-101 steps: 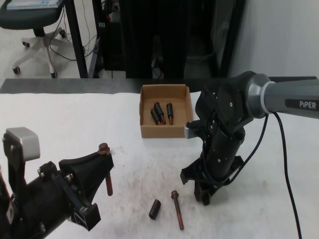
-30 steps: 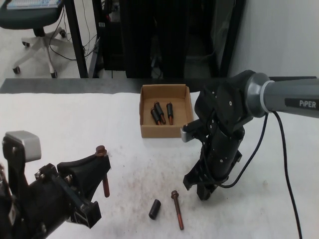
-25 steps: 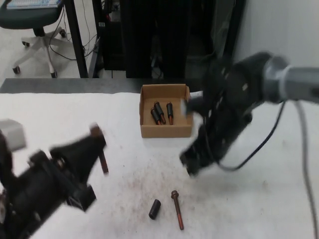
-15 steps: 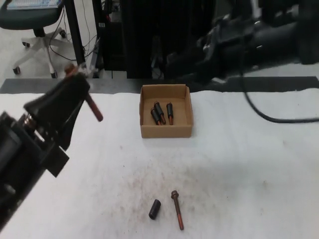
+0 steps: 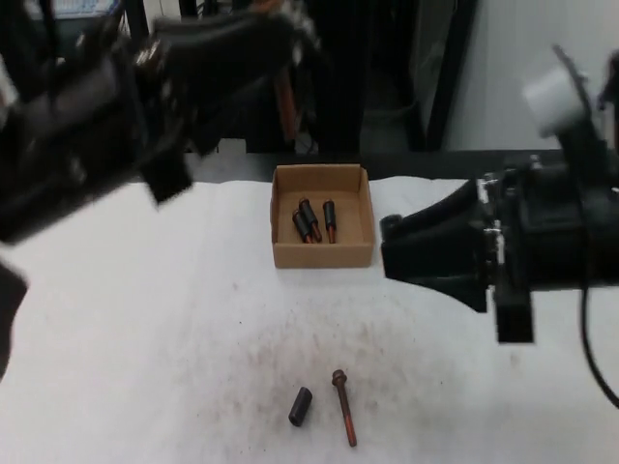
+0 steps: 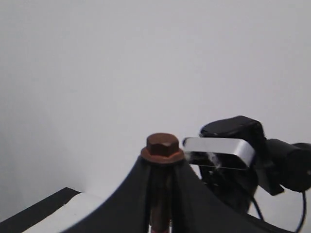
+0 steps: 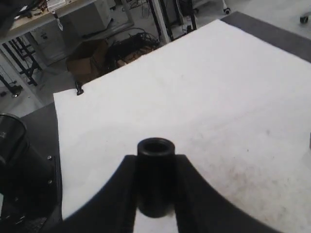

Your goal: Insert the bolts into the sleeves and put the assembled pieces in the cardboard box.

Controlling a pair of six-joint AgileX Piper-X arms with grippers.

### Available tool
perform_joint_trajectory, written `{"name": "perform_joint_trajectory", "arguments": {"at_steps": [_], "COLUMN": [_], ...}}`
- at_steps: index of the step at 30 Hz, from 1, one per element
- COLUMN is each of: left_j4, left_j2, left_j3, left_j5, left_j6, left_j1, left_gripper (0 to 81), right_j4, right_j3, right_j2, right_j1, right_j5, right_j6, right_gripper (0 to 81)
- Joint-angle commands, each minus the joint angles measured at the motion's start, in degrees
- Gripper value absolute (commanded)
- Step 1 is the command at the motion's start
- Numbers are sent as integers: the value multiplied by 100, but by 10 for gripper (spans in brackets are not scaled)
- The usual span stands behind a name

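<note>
My left gripper (image 6: pixel 162 167) is shut on a rusty bolt (image 6: pixel 162 148), head up between the fingers. In the high view that left gripper (image 5: pixel 276 43) is raised above the back left of the bench, the bolt (image 5: pixel 283 101) hanging from it. My right gripper (image 7: pixel 155 167) is shut on a black sleeve (image 7: pixel 155 177), open end showing. In the high view the right gripper (image 5: pixel 395 237) points left, just right of the cardboard box (image 5: pixel 322 256). Three assembled pieces (image 5: pixel 312 220) lie in the box. A loose sleeve (image 5: pixel 301 406) and bolt (image 5: pixel 344 408) lie at the front.
The white bench cover (image 5: pixel 145 319) is stained around the loose parts. The right arm's body (image 5: pixel 542 242) hangs over the bench's right side. An office chair (image 5: pixel 68 58) and dark stands are behind the bench. A dark arm base (image 7: pixel 19 179) shows in the right wrist view.
Both arms have risen from the bench. The left one swung up and back with the bolt. The right one left the middle and now points left from the right side, holding a sleeve.
</note>
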Motion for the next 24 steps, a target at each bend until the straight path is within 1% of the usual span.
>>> {"name": "perform_joint_trajectory", "arguments": {"at_steps": [1, 3, 5, 8, 13, 15, 17, 21, 24], "left_j4": [-50, -50, -50, -50, -50, -50, -73, -87, -87], "left_j2": [492, 676, 838, 1002, 1202, 1222, 1219, 1232, 1252], "left_j3": [-578, -778, -922, -1043, -1049, -1049, -1049, -1049, -1049], "left_j5": [175, 175, 191, 191, 191, 122, 42, -56, -68], "left_j6": [37, 37, 37, 37, 48, 162, 396, 435, 474], "left_j1": [-25, -98, -207, -483, -909, -991, -1016, -1016, -1016], "left_gripper": [4, 4, 4, 4, 4, 4, 4, 4, 4], "right_j4": [-453, -843, -1126, -1367, -1417, -1434, -1439, -1538, -2134], "right_j3": [76, 174, 269, 414, 533, 533, 533, 533, 533], "right_j2": [-279, -444, -509, -436, -98, 30, 122, 138, 138], "right_j1": [9, 9, 9, 9, 9, 9, 9, 9, 9], "right_j5": [-12, 215, 545, 982, 984, 984, 984, 925, 770], "right_j6": [-28, -106, -466, -924, -1036, -1024, -1024, -974, -544], "right_gripper": [8, 8, 8, 8, 8, 8, 8, 8, 8]}}
